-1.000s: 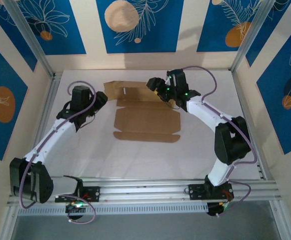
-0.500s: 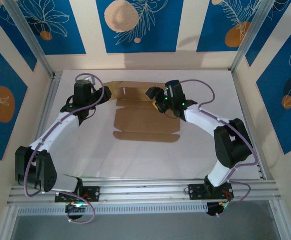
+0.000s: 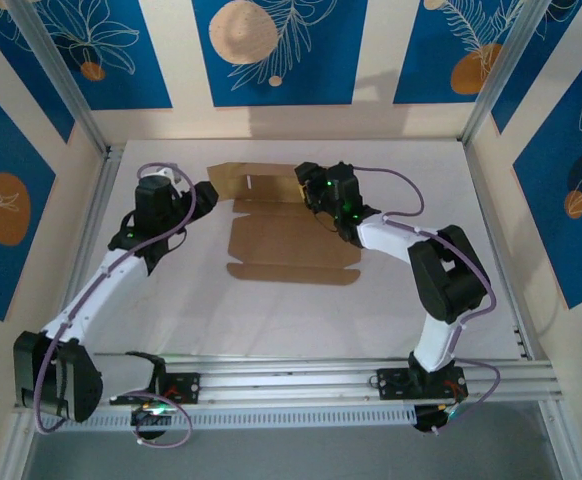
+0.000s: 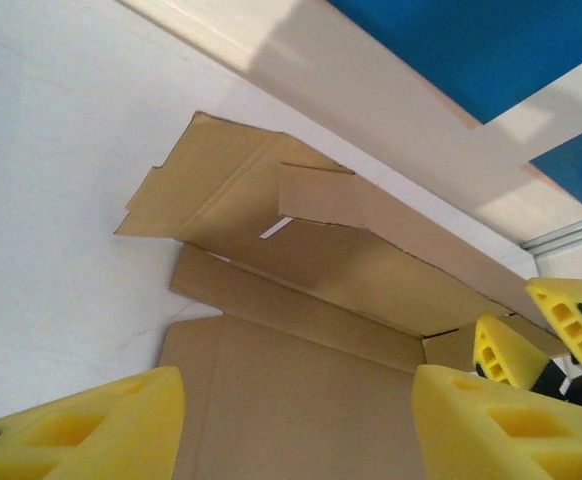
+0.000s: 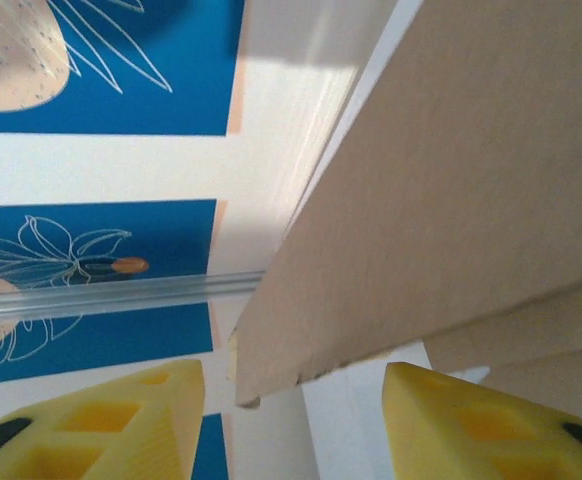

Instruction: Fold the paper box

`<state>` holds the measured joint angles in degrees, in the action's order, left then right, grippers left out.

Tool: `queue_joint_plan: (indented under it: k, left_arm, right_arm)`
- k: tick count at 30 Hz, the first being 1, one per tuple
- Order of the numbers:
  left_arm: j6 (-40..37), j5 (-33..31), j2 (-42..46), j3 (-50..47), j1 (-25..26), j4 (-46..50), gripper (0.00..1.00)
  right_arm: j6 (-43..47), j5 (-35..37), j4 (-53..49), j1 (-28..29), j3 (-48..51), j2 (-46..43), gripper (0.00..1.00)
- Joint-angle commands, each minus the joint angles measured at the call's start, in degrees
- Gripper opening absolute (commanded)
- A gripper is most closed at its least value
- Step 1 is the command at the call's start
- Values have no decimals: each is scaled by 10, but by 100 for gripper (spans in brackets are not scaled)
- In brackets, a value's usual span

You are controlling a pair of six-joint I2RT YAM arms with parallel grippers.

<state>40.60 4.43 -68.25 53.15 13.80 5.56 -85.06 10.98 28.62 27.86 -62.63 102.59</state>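
— Seen from above, how much of the paper box (image 3: pixel 291 240) is covered?
— Its far right corner sits under the right gripper (image 3: pixel 307 188).
— And in the wrist views?
— Both cut their yellow fingers (image 4: pixel 81 425) off at the bottom edge. In the right wrist view, the cardboard panel (image 5: pixel 471 180) runs off the top and right.

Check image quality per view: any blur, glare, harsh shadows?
Top external: sharp, evenly lit, no glare on the table. Left wrist: paper box crisp, left fingers near the lens soft. Right wrist: box flap edge sharp, right fingers soft, bright streak on the wall.
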Motion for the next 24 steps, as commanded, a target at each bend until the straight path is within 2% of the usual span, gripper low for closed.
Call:
queue_joint_plan:
  k: [1,5,11,16,24]
  left_arm:
    - [3,-13,23,-7,-6,21,61]
    - [1,-14,34,-8,-6,32,61]
    - [2,-9,42,-13,-6,46,61]
    - [3,-5,49,-14,-6,51,61]
    - [11,-9,53,-17,-6,54,62]
  right_arm:
    - [-18,25,29,-13,18,-6,45]
    - [-32,3,30,-34,26,-10,31]
    - [-55,-22,10,-50,44,-40,22]
    - [-71,-84,-86,-68,20,-70,17]
    - [-14,-175,-231,-101,-8,-106,10]
